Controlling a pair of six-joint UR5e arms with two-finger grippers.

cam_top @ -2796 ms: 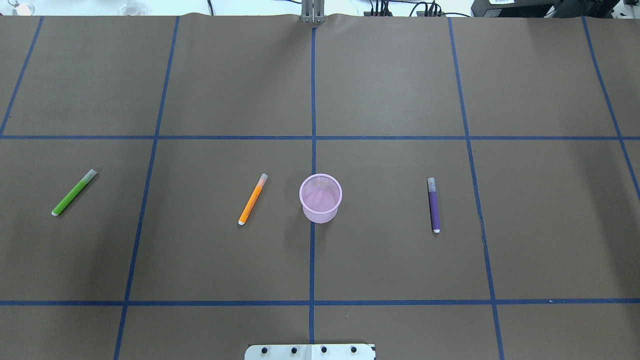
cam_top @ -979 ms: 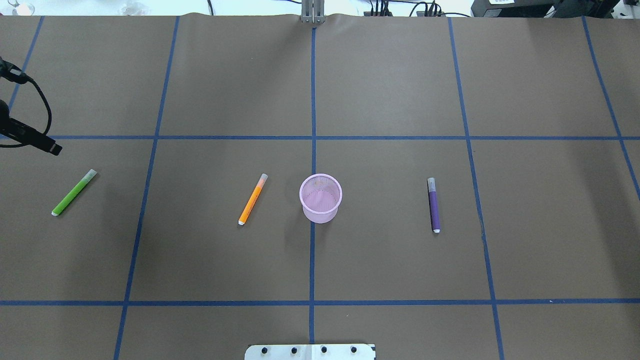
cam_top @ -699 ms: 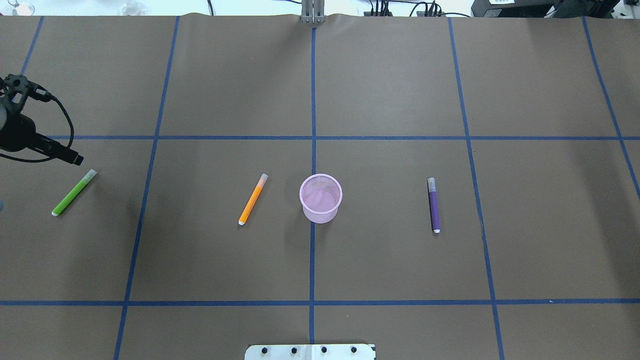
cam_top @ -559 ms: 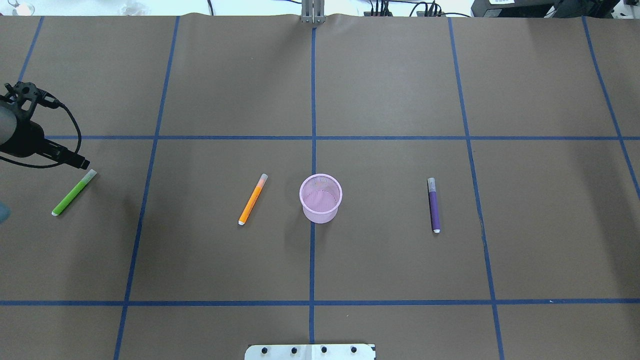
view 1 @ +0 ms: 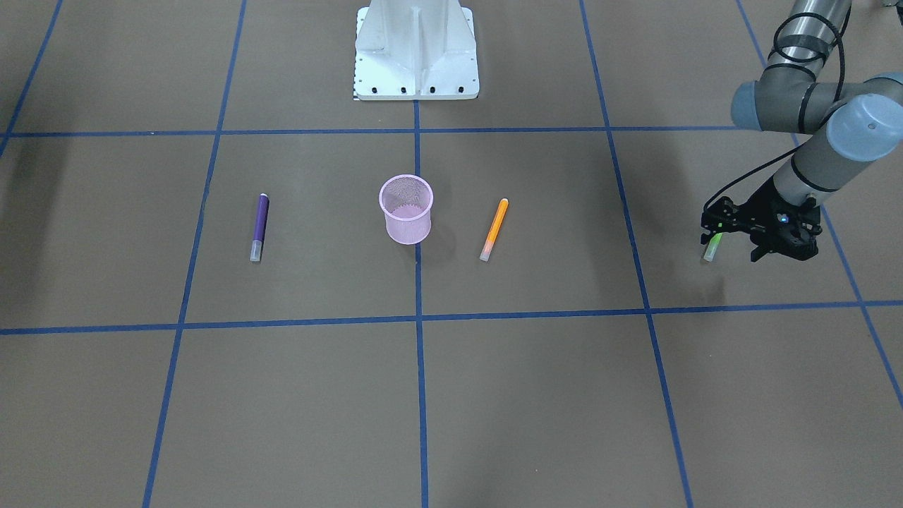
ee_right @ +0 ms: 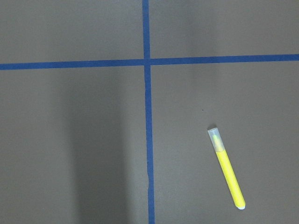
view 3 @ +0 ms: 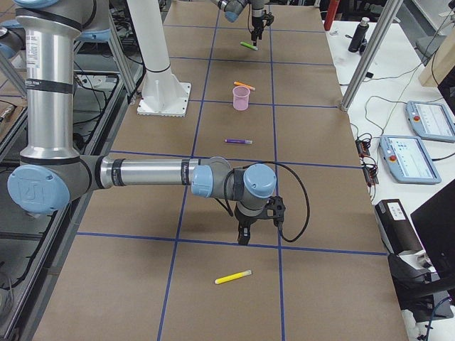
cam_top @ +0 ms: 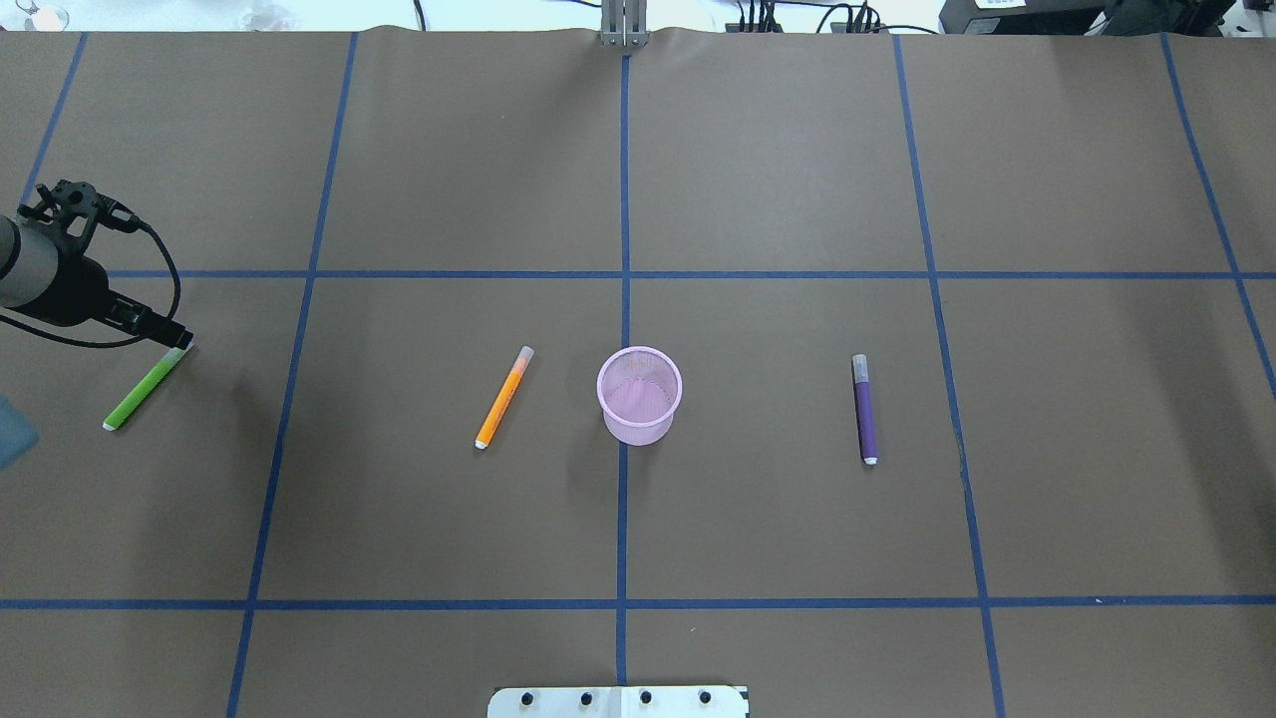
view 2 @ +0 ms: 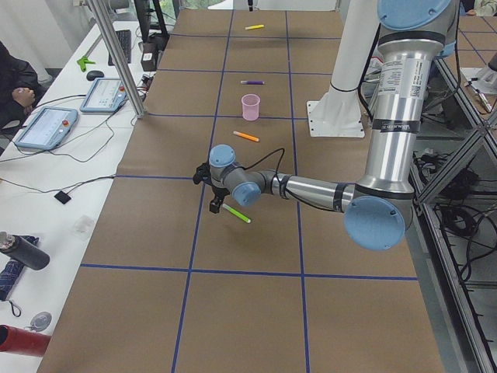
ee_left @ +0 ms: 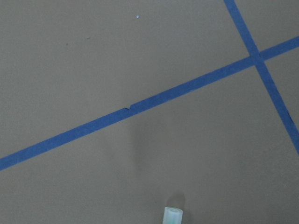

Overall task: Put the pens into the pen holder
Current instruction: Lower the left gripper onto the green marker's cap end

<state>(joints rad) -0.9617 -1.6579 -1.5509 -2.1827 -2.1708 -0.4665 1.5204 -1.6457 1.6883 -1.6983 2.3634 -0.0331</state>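
Observation:
The pink mesh pen holder [cam_top: 639,394] [view 1: 406,209] stands upright at the table's middle. An orange pen [cam_top: 503,397] lies just to its left and a purple pen [cam_top: 864,409] lies farther off to its right. The green pen [cam_top: 145,389] [view 2: 235,213] lies at the far left. My left gripper [cam_top: 179,337] [view 1: 711,233] hangs over that pen's pale cap end, its jaws wide open. Only the cap tip [ee_left: 173,215] shows in the left wrist view. My right gripper [view 3: 243,238] points down at bare table, wide open.
A yellow pen [view 3: 233,277] [ee_right: 226,173] lies past the right gripper, near the table's right end. The robot's white base [view 1: 416,49] stands at the table's near edge. Teach pendants [view 2: 46,128] and cables lie on the side bench, where a person sits.
The left arm has come in from the left edge and moved right and toward the robot, until its gripper reached the green pen's cap end. The pens and holder have not moved.

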